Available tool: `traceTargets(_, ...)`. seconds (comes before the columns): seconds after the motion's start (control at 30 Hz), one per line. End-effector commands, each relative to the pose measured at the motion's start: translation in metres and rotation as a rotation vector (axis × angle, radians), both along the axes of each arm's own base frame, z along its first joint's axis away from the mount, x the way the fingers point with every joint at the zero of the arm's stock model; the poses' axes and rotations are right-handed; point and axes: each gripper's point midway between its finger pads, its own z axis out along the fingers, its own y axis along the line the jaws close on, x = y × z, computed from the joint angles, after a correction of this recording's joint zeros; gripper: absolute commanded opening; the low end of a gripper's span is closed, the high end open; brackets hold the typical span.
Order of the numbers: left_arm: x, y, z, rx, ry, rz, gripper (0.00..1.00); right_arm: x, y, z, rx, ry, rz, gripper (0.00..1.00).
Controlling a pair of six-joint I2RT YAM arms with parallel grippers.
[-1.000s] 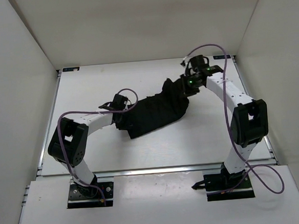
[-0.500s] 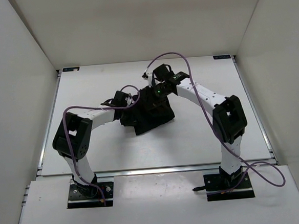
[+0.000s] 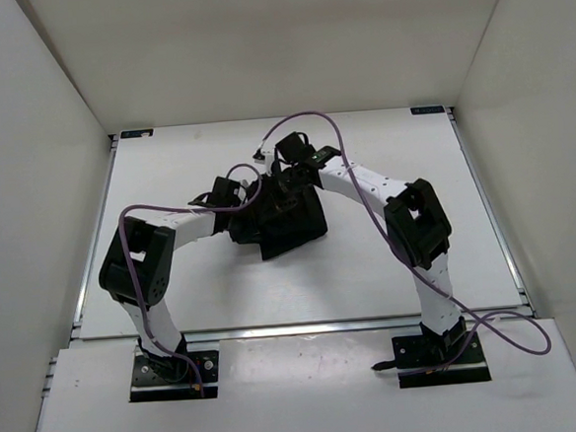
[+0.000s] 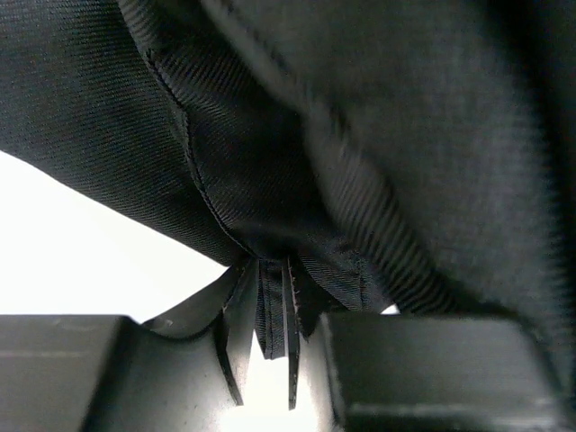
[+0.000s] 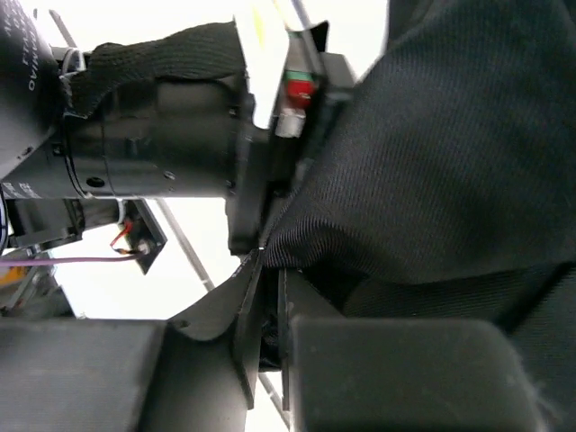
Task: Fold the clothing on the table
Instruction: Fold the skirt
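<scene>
I see matte black clothing with fine ribbed weave, white table, silver rail, purple cables, my arms white with black joints

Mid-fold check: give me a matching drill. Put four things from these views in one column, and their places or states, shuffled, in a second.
Column one
1. left pincer
2. right pincer
3. clothing
4. table

Column two
A. white and flat, lying under everything else
B. black, bunched up in a heap
C. shut on fabric at the heap's far side
D. shut on fabric at the heap's left side

Pairs: 1-D, 2-C, 3-B, 4-A
</scene>
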Motion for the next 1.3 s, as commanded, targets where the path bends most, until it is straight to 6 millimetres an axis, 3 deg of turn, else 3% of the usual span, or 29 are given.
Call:
traceTargets(0.0,-0.042,0.035,-0.044,0.149,0.157,0.012,0.3,-0.007,0.015,0.014,0.085,0.038,0.05,0.11)
traceTargets(0.03,-0.039,0.036,-0.042,0.133,0.155,0.017,0.3,-0.004,0.012,0.012,0.081,0.063,0.038,0.26)
traceTargets(0.13,-0.027,0.037,-0.029,0.101,0.134,0.021,0.3,-0.001,0.008,0.02,0.044,0.008,0.024,0.48)
traceTargets(0.2,-0.022,0.041,-0.02,0.102,0.127,0.019,0.33,0.009,0.002,0.041,0.023,-0.076,-0.002,0.52)
traceTargets(0.27,-0.005,0.046,0.01,0.097,0.054,0.037,0.42,0.024,-0.012,0.056,0.0,-0.138,-0.057,0.52)
traceTargets(0.3,-0.006,0.049,0.015,0.107,0.047,0.036,0.49,0.026,-0.016,0.068,0.01,-0.155,-0.078,0.5)
traceTargets(0.37,0.003,0.058,0.046,0.119,-0.034,0.066,0.55,0.047,-0.04,0.084,0.018,-0.181,-0.158,0.43)
traceTargets(0.4,0.004,0.064,0.054,0.128,-0.047,0.085,0.56,0.047,-0.048,0.089,0.018,-0.18,-0.177,0.4)
traceTargets(0.43,0.009,0.068,0.072,0.125,-0.094,0.103,0.57,0.059,-0.061,0.103,0.03,-0.214,-0.221,0.31)
traceTargets(0.5,0.014,0.078,0.09,0.12,-0.131,0.136,0.58,0.069,-0.081,0.103,0.006,-0.246,-0.28,0.07)
traceTargets(0.6,0.027,0.077,0.133,0.107,-0.241,0.152,0.59,0.083,-0.111,0.082,-0.017,-0.255,-0.355,0.0)
traceTargets(0.67,0.04,0.06,0.163,0.04,-0.356,0.127,0.56,0.082,-0.12,0.055,-0.034,-0.219,-0.355,0.0)
traceTargets(0.73,0.046,0.043,0.175,-0.009,-0.417,0.1,0.44,0.08,-0.119,0.032,-0.056,-0.193,-0.336,0.0)
traceTargets(0.8,0.045,0.018,0.171,-0.046,-0.448,0.059,0.21,0.076,-0.116,0.015,-0.062,-0.188,-0.296,0.0)
traceTargets(0.83,0.046,0.013,0.163,-0.055,-0.452,0.056,0.06,0.076,-0.114,0.0,-0.072,-0.165,-0.291,0.0)
traceTargets(0.87,0.044,0.004,0.145,-0.052,-0.435,0.057,0.01,0.073,-0.111,-0.011,-0.081,-0.158,-0.273,0.0)
traceTargets(0.97,0.035,0.0,0.096,-0.018,-0.379,0.068,0.0,0.071,-0.107,-0.047,-0.148,-0.117,-0.256,0.0)
traceTargets(1.07,0.026,0.003,0.049,0.021,-0.296,0.058,0.0,0.077,-0.107,-0.067,-0.224,-0.116,-0.242,0.0)
traceTargets(1.13,0.029,0.014,0.034,0.063,-0.254,0.068,0.0,0.086,-0.112,-0.063,-0.226,-0.112,-0.242,0.0)
traceTargets(1.17,0.03,0.014,0.034,0.075,-0.241,0.052,0.0,0.093,-0.107,-0.052,-0.213,-0.127,-0.239,0.0)
traceTargets(1.2,0.038,0.012,0.047,0.065,-0.266,0.048,0.0,0.097,-0.11,-0.043,-0.2,-0.12,-0.258,0.02)
traceTargets(1.27,0.041,0.015,0.067,0.071,-0.297,0.036,0.12,0.109,-0.11,-0.001,-0.142,-0.168,-0.276,0.14)
